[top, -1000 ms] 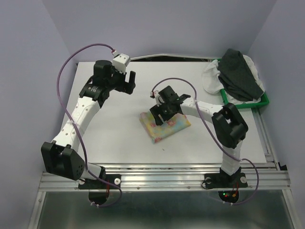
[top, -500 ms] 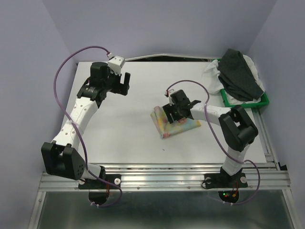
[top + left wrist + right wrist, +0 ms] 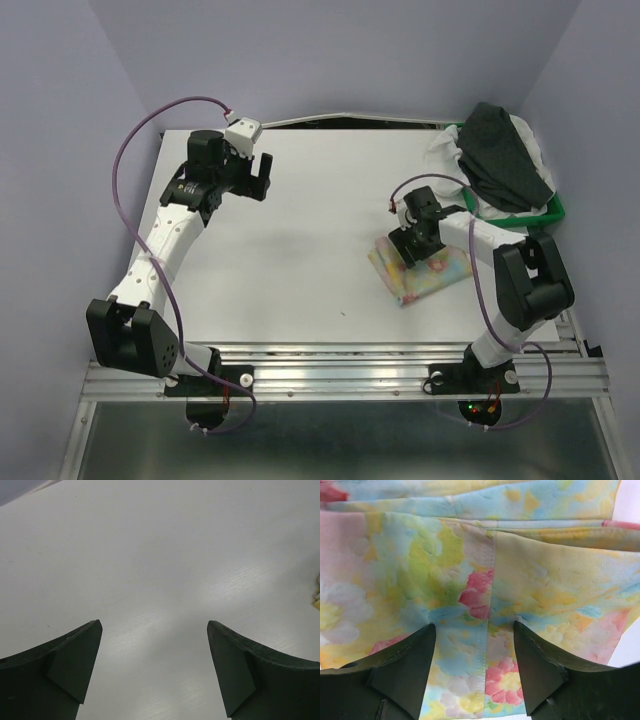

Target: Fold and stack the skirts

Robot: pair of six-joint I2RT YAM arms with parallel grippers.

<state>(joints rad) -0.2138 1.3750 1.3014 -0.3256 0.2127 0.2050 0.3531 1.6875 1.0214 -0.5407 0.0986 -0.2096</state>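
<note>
The folded pastel yellow floral skirt [image 3: 432, 276] [image 3: 470, 565] lies flat on the white table [image 3: 290, 260], right of centre. My right gripper [image 3: 412, 243] [image 3: 474, 627] is open and presses down on the skirt, its fingers standing either side of a stitched seam. The dark charcoal skirt [image 3: 505, 155] is heaped over the white crinkly skirt [image 3: 445, 168] at the back right. Far off at the back left, my left gripper [image 3: 262, 180] [image 3: 154, 625] hangs wide open over bare table with nothing in it.
A green plastic tray [image 3: 553, 212] under the two heaped skirts sits at the table's back right corner. The table's right edge runs just beyond the floral skirt. A sliver of yellow cloth [image 3: 317, 592] shows at the right edge of the left wrist view.
My right gripper has slid the folded floral skirt from the table's centre toward the right, jaws narrowing slightly. The left arm drew back a little, then stayed still.
</note>
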